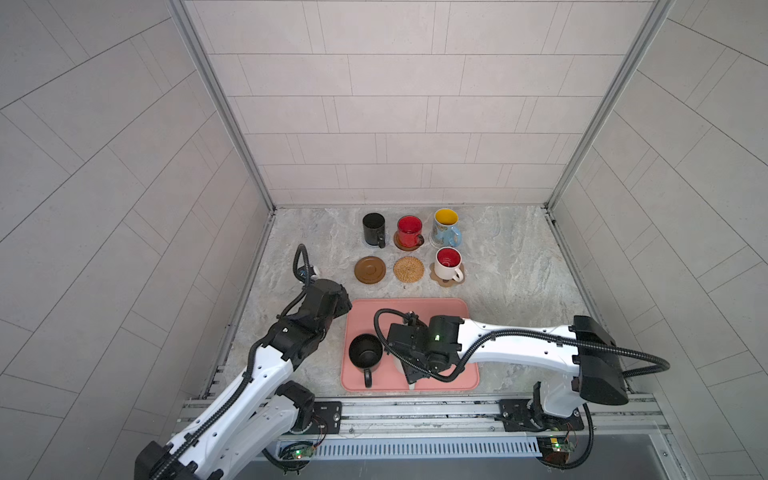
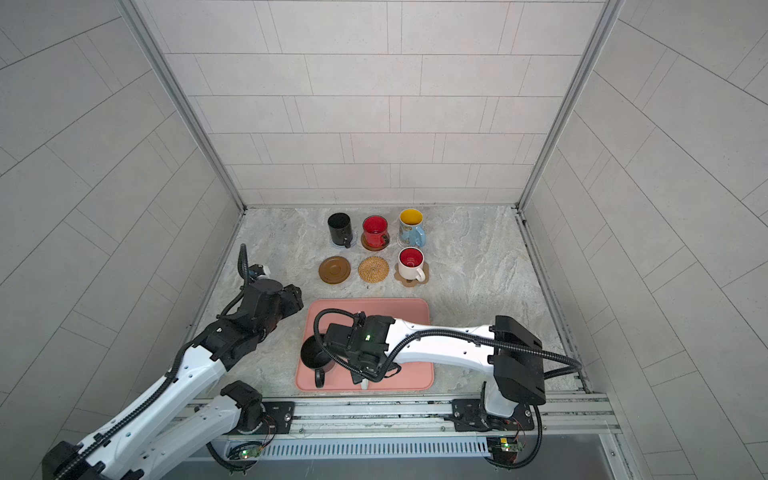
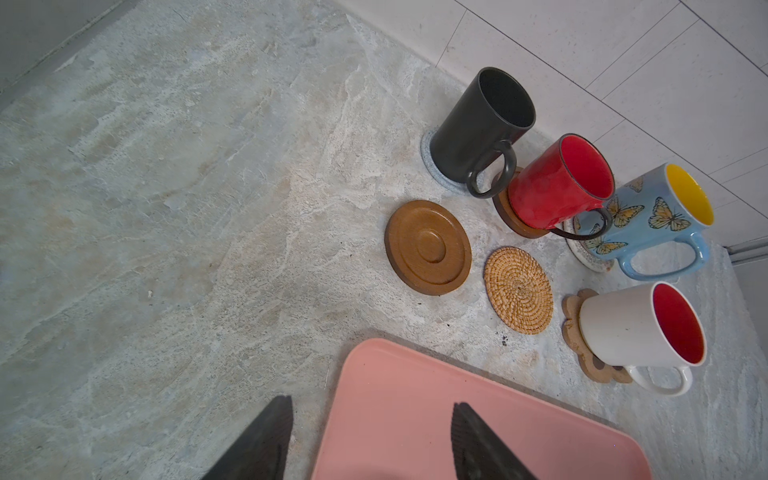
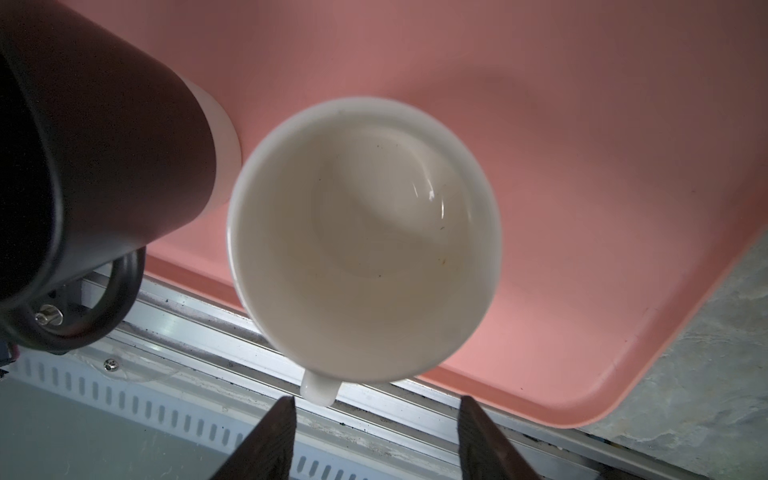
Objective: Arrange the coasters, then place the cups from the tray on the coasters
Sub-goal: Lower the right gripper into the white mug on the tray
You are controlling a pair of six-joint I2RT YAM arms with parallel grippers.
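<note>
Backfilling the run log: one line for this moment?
on tray: black cup, white cup | bare: brown coaster, rattan coaster | left gripper: open, empty | right gripper: open over white cup

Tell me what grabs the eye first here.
The salmon-pink tray at the front, holding a black mug and a white mug beneath the open right gripper. Behind it, the red mug and three others stand on coasters; a brown disc and a rattan coaster lie bare.
</note>
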